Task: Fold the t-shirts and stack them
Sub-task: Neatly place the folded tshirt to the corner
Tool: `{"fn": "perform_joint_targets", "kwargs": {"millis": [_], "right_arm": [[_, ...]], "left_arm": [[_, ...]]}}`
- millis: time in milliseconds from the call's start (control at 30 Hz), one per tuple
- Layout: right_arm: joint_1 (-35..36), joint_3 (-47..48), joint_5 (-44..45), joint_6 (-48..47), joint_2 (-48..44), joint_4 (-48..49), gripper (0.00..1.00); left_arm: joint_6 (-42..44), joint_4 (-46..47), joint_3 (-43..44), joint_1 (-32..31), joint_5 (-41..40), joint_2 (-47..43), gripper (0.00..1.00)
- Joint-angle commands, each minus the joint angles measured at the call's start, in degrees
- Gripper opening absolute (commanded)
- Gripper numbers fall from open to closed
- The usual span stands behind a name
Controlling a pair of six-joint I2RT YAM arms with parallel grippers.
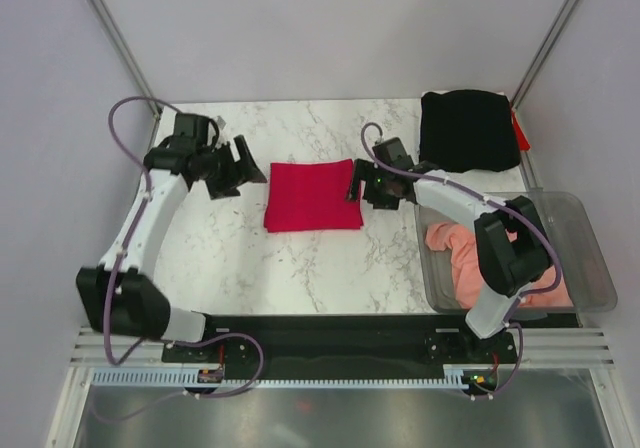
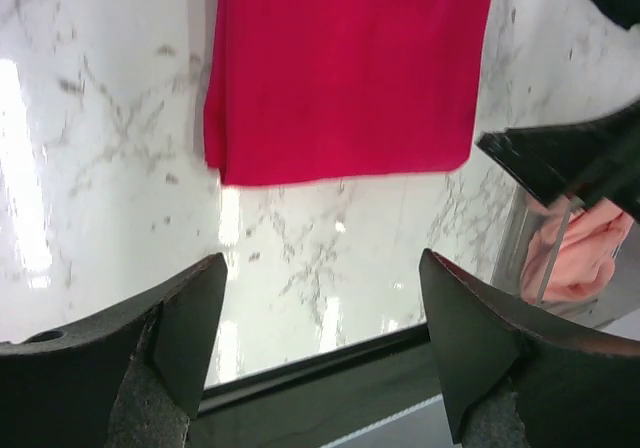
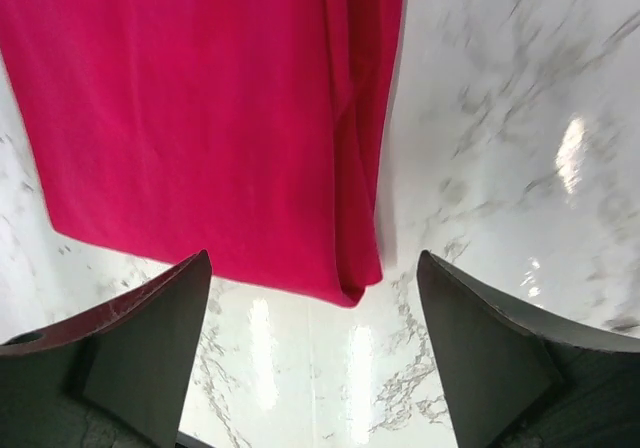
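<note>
The left gripper [image 2: 320,288] hovers over the marble table [image 1: 230,258] just off the left edge of the crimson t-shirt [image 1: 312,196], its jaws spread wide and holding nothing. That suggests it is clear of the cloth, not working it. The crimson t-shirt lies flat in the middle of the table as a neat rectangle, its layered edges visible in the right wrist view, so its fold looks complete. At its right edge the right gripper [image 3: 315,278] hangs close above the cloth, likewise wide open and empty. Farther right, the black t-shirt [image 1: 468,130] sits in the far corner as a rough rectangle, probably the top of the stack, with red cloth showing beneath it. The salmon-pink t-shirt [image 1: 455,253] lies crumpled in the clear plastic bin [image 1: 590,258] at the near right, apparently waiting to be folded.
</note>
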Motion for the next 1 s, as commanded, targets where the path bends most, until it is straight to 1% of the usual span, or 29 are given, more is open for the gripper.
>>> {"fn": "perform_joint_targets", "kwargs": {"millis": [0,33,67,133,167,233,267,300,333,367,500,567,600,633,667,733,867,967], "right_arm": [[4.2,-7.3,-1.5,3.3,-0.4,8.1,0.91],[4.8,-7.7,-1.0,3.5,-0.1,8.8,0.89],[5.2,-7.3,-0.9,3.3,1.4,9.5,0.88],[6.2,-5.8,-0.2,2.4,3.6,9.2,0.85],[6.4,-5.2,0.2,2.6,5.4,9.2,0.84],[7.5,-4.4,0.6,3.8,6.5,9.0,0.80],[8.3,-4.5,1.3,4.4,6.9,9.0,0.77],[10.3,-5.1,2.0,5.3,6.8,9.2,0.75],[11.4,-5.3,3.2,6.9,6.8,9.3,0.71],[12.8,-5.4,3.4,7.5,6.9,10.1,0.70],[20.5,-3.2,1.9,8.3,7.9,11.8,0.67],[22.5,-1.2,-0.3,7.4,7.9,11.5,0.76],[23.6,-1.2,-0.6,7.3,7.3,11.4,0.82],[23.6,-1.3,-0.1,7.3,6.4,10.9,0.96],[23.6,-2.2,1.8,7.3,4.0,9.7,0.98],[22.9,-3.1,3.5,6.8,1.3,8.3,0.98],[19.5,-7.8,4.2,6.6,-6.0,7.8,0.98],[14.5,-10.9,2.1,6.6,-7.6,10.4,0.98]], "left_arm": [[3.3,1.0,-12.4,-0.1,-0.1,-13.1,0.84],[3.5,1.3,-15.3,-0.1,0.2,-19.1,0.84],[3.7,1.2,-20.7,-0.1,0.3,-22.6,0.84],[2.5,1.0,-26.0,-0.1,0.5,-29.0,0.84],[1.8,0.8,-30.6,-0.1,1.3,-36.0,0.84],[1.0,-0.1,-33.7,-0.1,1.6,-42.1,0.84],[0.4,-1.3,-34.7,-0.1,1.3,-46.2,0.84],[0.7,-1.9,-34.3,-0.1,1.6,-48.0,0.84],[1.0,-2.4,-33.7,-0.1,1.5,-49.1,0.84],[2.0,-3.2,-31.6,-0.1,-0.5,-49.9,0.84],[6.3,-5.0,-27.8,-0.1,-4.3,-51.4,0.84],[7.6,-4.5,-28.1,-0.1,-4.4,-51.5,0.84],[7.7,-4.5,-28.3,-0.1,-2.9,-51.3,0.84],[7.7,-3.5,-29.4,-0.1,-1.4,-51.4,0.84],[7.1,-2.7,-30.7,-0.1,0.5,-51.8,0.84],[6.0,-1.4,-33.1,-0.1,1.5,-53.0,0.82],[5.4,-0.5,-33.6,0.3,2.1,-53.9,0.83],[5.5,-0.5,-33.7,0.9,2.5,-52.2,0.82]]}}
